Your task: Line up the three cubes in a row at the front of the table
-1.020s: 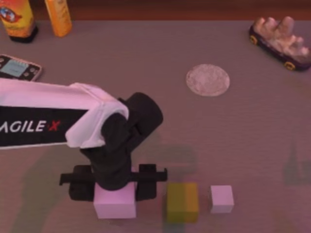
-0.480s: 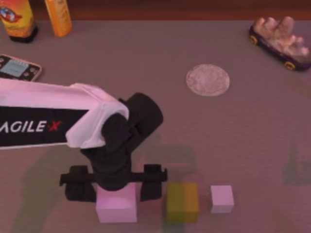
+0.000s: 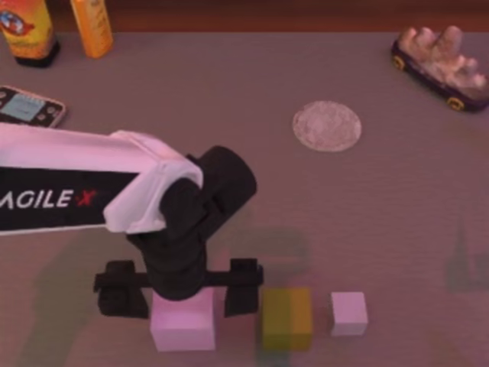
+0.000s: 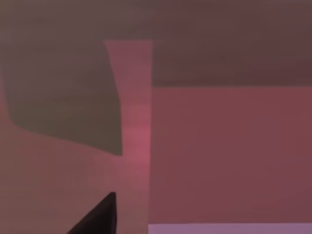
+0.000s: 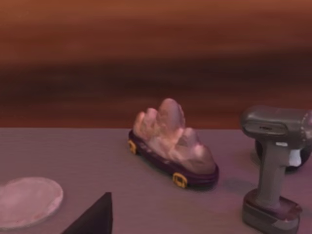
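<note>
Currently, items as seen:

1. Table [image 3: 397, 229]: grey-brown matte top, dark reddish wood strip along far edge.
2. Large pale pink cube [image 3: 182, 330]: near front edge, left of centre. Leftmost of 3 in a row.
3. Mustard-yellow cube [image 3: 287, 318]: just right of the pink one, small gap betw. them, near front edge.
4. Small pale lilac-white cube [image 3: 349, 313]: just right of the yellow, apart from it, same row.
5. Left gripper [image 3: 179, 290]: above the pink cube's far side, arm w/ AGILEX lettering coming in from the left edge. Jaws spread wide, one black finger either side of the cube; each finger stands clear of the cube's flanks, no grip. Left wrist view shows only a pink cube face close up and one dark fingertip [image 4: 100, 217].
6. Right gripper: not in top view. Right wrist view shows one dark fingertip [image 5: 95, 219] only; spread of fingers can't be told.
7. Round silvery disc [image 3: 327, 125]: flat on table, right of centre, toward far edge.
8. Toy car w/ lumpy pale load [image 3: 441, 65]: far right corner.
9. Two bottles, orange-labelled [image 3: 27, 29] and yellow [image 3: 92, 27]: far left corner.
10. Handheld w/ screen [image 3: 27, 105]: left edge.
11. Grey drill-shaped tool [image 5: 273, 165]: right wrist view only, standing near the toy car.
</note>
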Robot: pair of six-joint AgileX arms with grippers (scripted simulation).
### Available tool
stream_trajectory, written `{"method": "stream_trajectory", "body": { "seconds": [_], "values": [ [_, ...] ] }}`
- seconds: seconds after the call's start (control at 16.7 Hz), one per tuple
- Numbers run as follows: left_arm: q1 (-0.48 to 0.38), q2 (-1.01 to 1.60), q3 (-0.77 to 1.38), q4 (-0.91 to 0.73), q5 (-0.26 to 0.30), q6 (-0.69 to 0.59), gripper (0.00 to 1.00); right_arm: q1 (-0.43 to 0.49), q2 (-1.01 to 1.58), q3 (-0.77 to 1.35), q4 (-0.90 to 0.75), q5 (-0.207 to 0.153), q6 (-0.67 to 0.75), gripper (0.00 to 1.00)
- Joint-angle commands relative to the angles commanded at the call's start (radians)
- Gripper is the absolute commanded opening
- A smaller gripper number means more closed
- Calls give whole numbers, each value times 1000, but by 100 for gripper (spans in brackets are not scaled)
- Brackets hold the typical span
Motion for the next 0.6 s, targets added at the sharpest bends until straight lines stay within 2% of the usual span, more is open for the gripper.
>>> {"method": "stream_trajectory", "body": {
  "seconds": [0.42, 0.6],
  "values": [
    [13, -89, 141, -244, -1, -4, 100, 0, 0, 0, 0, 0, 0, 100],
    [18, -111, 166, -277, 0, -4, 100, 0, 0, 0, 0, 0, 0, 100]
  ]
}}
